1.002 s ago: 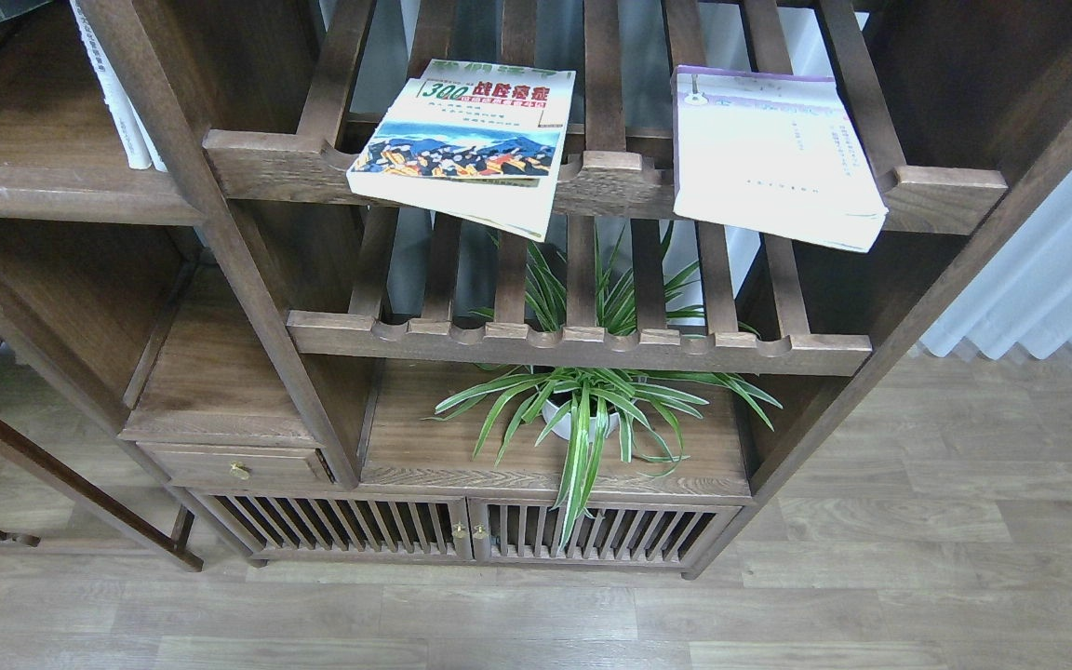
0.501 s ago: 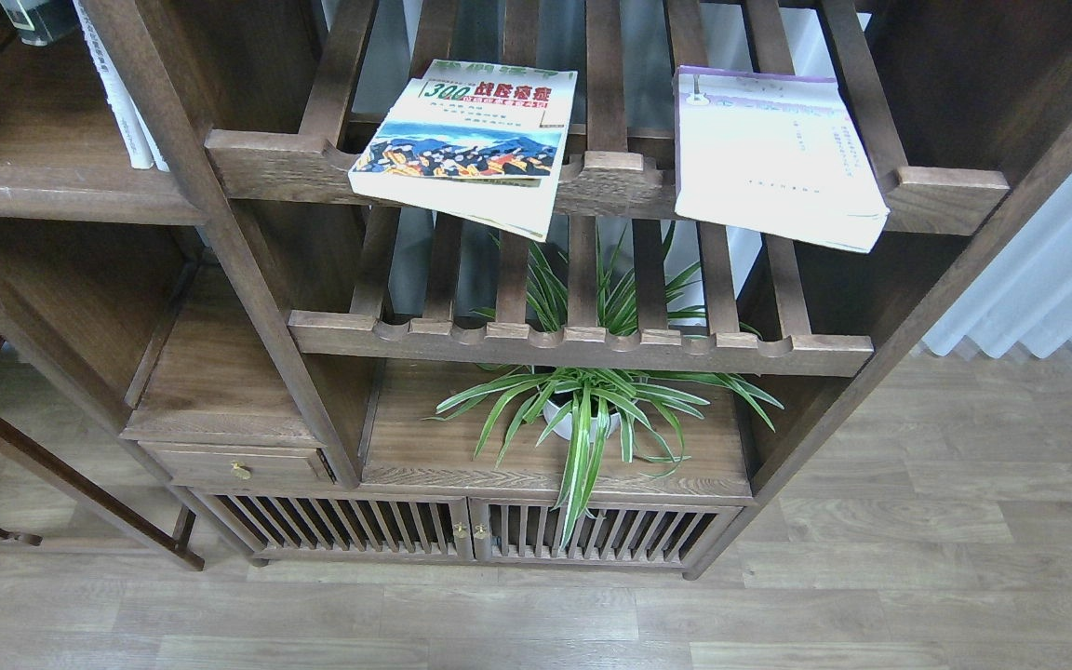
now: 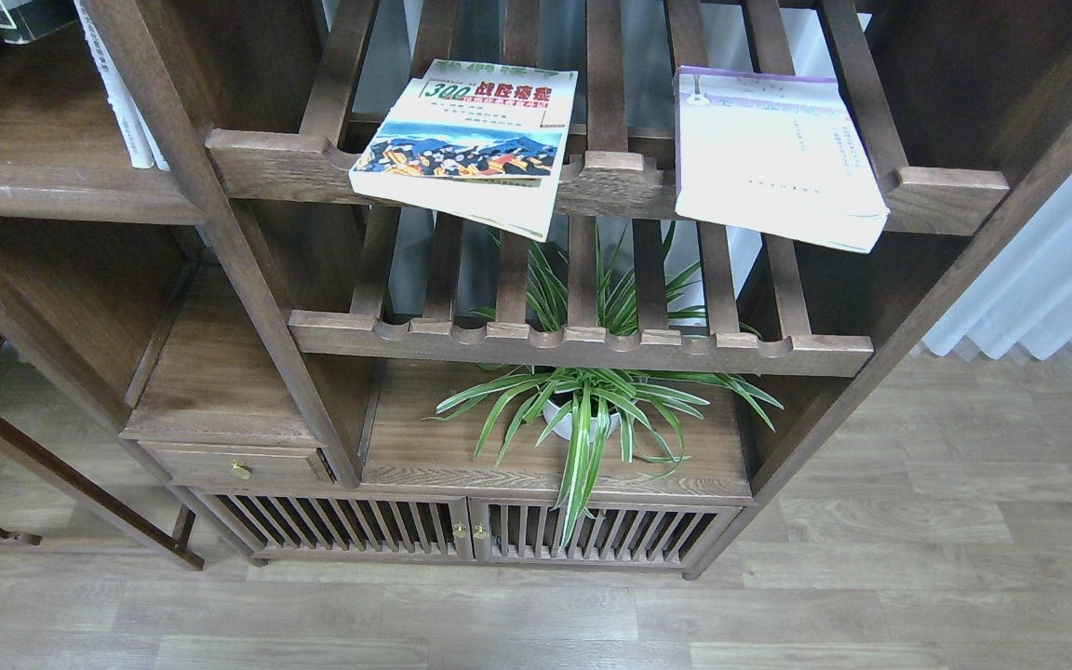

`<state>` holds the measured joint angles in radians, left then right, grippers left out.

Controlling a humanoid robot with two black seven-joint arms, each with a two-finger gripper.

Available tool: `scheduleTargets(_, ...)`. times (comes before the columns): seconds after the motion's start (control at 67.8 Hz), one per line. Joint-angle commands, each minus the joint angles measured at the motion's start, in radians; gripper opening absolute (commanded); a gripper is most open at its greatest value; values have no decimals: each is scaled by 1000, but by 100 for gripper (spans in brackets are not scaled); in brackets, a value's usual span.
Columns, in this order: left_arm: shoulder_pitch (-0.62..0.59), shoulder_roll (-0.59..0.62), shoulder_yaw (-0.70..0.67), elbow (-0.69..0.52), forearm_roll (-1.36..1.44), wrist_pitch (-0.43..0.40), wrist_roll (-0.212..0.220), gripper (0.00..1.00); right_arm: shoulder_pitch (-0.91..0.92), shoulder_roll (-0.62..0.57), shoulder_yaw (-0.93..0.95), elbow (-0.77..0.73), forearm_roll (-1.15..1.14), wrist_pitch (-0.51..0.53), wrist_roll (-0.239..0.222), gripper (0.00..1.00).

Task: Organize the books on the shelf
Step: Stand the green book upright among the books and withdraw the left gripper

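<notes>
Neither gripper was in shot, so can't tell their state. The "300" book (image 3: 466, 149) and the purple-banded book (image 3: 773, 154) lay flat on the upper slatted rack (image 3: 285, 163), overhanging its front rail.

A spider plant (image 3: 592, 409) in a white pot (image 3: 579, 419) stood on the lower board of the cabinet, its striped leaves spilling forward over the front edge and reaching up through the lower slatted rack (image 3: 582, 342). An upper slatted rack (image 3: 610, 172) sat above it (both with scalloped front rails). Thin white-spined books (image 3: 122, 88) stood upright in the left compartment. Below were a small drawer (image 3: 238, 462) with a brass knob and two slatted doors (image 3: 471, 530). Grey wood-look flooring (image 3: 917, 558) lay in front, and a pale curtain (image 3: 1057, 279) hung at the right.
</notes>
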<state>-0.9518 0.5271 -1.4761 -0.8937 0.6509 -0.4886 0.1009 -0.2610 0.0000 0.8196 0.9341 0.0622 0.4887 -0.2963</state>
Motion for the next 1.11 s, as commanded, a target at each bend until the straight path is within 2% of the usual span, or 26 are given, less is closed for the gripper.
scheduleTargets(0.0,-8,-4,45,-19,-4,0,-4,6,0,0,-2,0,7,0,0,100)
scheduleTargets(0.265,7,2,63,-60,-4,0,-10,6,0,0,0,0,8,0,0,100)
scheduleTargets(0.442,61,16,43,-63,-10,0,-15,8,2,0,-2,0,14,0,0,100)
scheduleTargets(0.59,87,19,16,-67,-72,0,-12,25,2,0,0,-1,14,0,0,100)
scheduleTargets(0.634,93,19,16,-65,-108,0,-9,35,2,0,0,-1,14,0,0,100)
scheduleTargets(0.678,99,13,17,-63,-157,0,-7,51,2,0,-2,0,14,0,0,100)
scheduleTargets(0.722,103,11,16,-59,-187,0,-7,57,2,0,-2,2,14,0,0,100)
scheduleTargets(1.091,154,17,-7,-63,-295,0,-15,60,2,0,0,3,14,0,-1,100)
